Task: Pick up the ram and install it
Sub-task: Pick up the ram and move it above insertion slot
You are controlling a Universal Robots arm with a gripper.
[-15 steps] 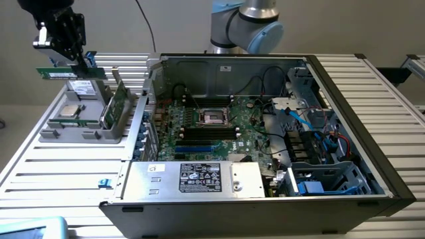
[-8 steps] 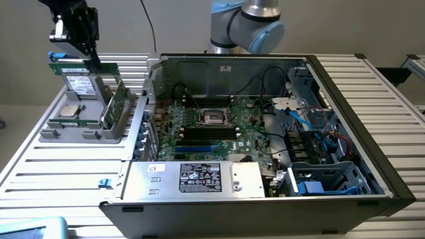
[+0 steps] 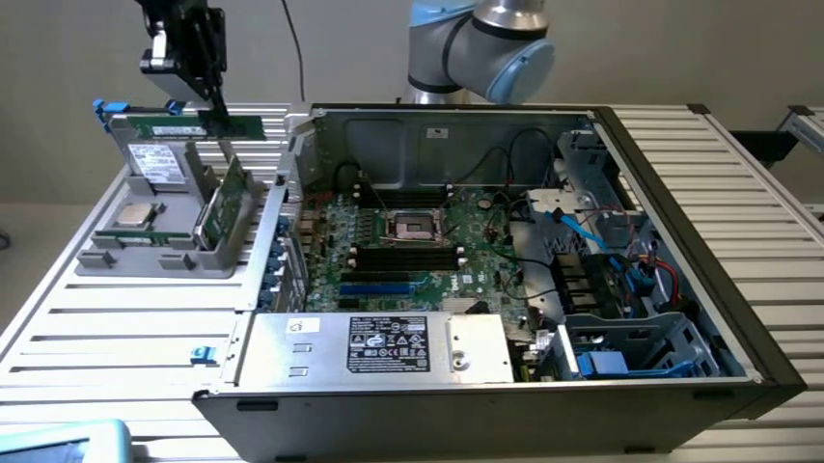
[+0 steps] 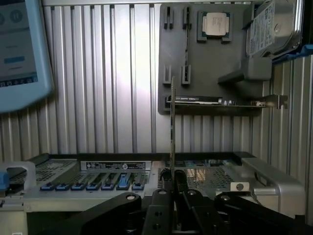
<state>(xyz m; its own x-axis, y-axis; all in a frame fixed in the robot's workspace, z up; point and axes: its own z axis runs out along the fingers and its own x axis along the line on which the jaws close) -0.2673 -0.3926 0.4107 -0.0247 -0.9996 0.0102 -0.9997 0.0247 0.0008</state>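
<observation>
The ram [image 3: 193, 126] is a long thin green stick held level in the air above the grey holder tray [image 3: 154, 258], at the exterior view's upper left. My gripper [image 3: 214, 112] is shut on it from above, near its middle. From the wrist the ram [image 4: 172, 127] shows edge-on as a thin line running away from my gripper [image 4: 172, 177], whose black fingers [image 4: 180, 177] press on both of its faces. The open computer case [image 3: 670, 193] lies to the exterior view's right, its black memory slots [image 3: 405, 256] bare below the processor socket [image 3: 415, 224].
The tray carries a silver processor chip [image 3: 135, 214], a hard drive [image 3: 161, 164] and a wider green card [image 3: 230, 201] standing on edge. A power supply [image 3: 373, 342] fills the case's near side, and cables [image 3: 580, 231] crowd its right. A tablet [image 4: 19, 49] sits nearby.
</observation>
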